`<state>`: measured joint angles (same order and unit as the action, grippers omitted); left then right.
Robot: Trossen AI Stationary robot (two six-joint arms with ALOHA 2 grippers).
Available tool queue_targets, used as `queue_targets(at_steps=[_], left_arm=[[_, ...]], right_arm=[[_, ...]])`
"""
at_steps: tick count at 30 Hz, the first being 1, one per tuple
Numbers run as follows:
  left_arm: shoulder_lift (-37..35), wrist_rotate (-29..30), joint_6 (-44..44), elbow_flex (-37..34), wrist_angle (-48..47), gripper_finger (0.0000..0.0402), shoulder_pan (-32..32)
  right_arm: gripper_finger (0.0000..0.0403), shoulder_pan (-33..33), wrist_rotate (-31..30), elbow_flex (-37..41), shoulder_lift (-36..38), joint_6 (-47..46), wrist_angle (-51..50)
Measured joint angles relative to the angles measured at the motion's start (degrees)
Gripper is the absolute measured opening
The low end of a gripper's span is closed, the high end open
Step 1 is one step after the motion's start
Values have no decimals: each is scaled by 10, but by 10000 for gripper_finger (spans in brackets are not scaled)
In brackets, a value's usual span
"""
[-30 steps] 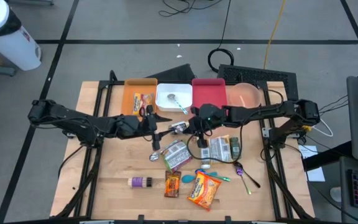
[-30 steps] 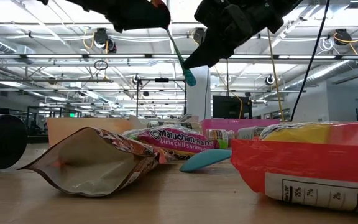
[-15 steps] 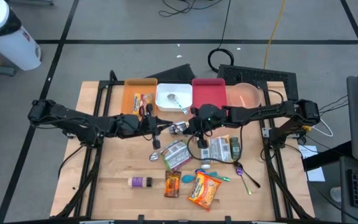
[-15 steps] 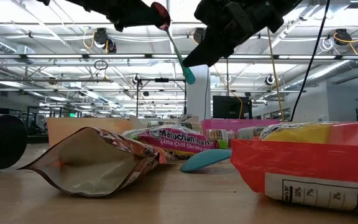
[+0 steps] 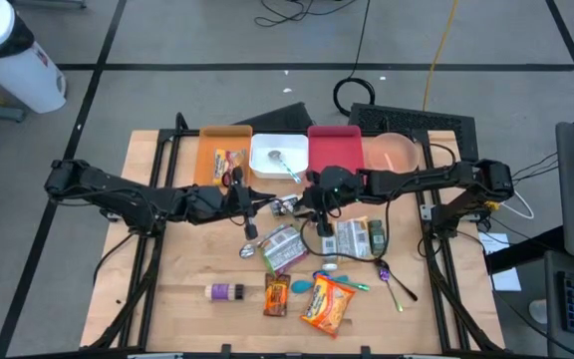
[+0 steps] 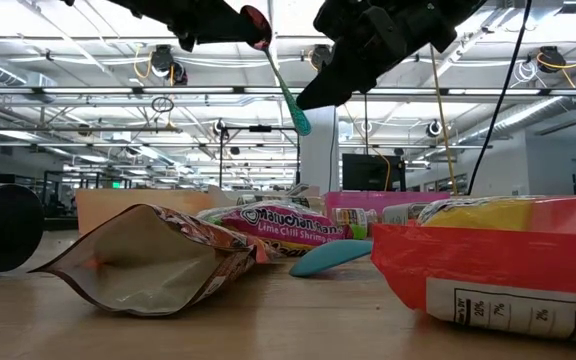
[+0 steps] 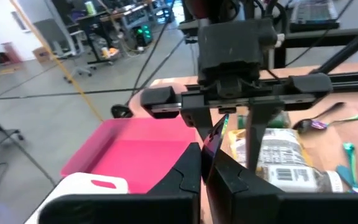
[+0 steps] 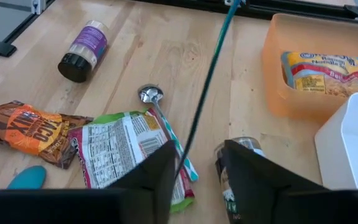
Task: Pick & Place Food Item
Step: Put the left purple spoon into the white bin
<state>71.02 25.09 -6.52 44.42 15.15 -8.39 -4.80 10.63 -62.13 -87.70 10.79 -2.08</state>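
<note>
A thin teal spoon (image 6: 286, 85) hangs in mid-air over the table's middle, between my two grippers. My left gripper (image 7: 207, 168), also seen in the low view (image 6: 248, 20), is shut on its upper, dark bowl end. My right gripper (image 8: 197, 168) faces it from the table's right with its fingers apart, and the spoon's handle (image 8: 204, 87) runs between them. Below on the table lie food packets: a noodle pack (image 5: 285, 247), an orange snack bag (image 5: 327, 304) and a taco mix packet. My left gripper pinches the spoon's dark bowl end (image 7: 212, 144) between its two fingers, coming nearly level from the table's left. The spoon is clear of the table and slants down from the fingers toward my right gripper. My right gripper: I cannot tell whether its finger (image 8: 166, 171) touches the handle.
Along the far edge stand an orange bin (image 5: 225, 160) with a packet in it, a white bin (image 5: 277, 160), a red bin (image 5: 334, 150) and a pink plate (image 5: 397, 152). A purple bottle (image 5: 225, 291), a can (image 8: 238, 152) and loose spoons (image 5: 392, 284) lie among the packets.
My left gripper has shut on the spoon's upper end, whose dark bowl now shows at its fingertips in the low view. The spoon has stayed in mid-air at nearly the same slant. Both arms have kept their places.
</note>
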Motion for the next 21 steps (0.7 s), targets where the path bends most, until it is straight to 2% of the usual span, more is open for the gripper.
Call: queue_targets(at_steps=[6,12,16,21], left_arm=[[0,41,-11,0,22,5,-17],[0,105,-29,0,36,5,-45],[0,159,-49,0,50,5,-74],[0,239,-64,0,62,4,-112]], right_arm=[[205,-1,-2,0,1,-7,0],[238,-9,-1,36,2,-18,43],[243,-16,0,98,2,-35,164],[237,-19,1,200,2,-71,392]])
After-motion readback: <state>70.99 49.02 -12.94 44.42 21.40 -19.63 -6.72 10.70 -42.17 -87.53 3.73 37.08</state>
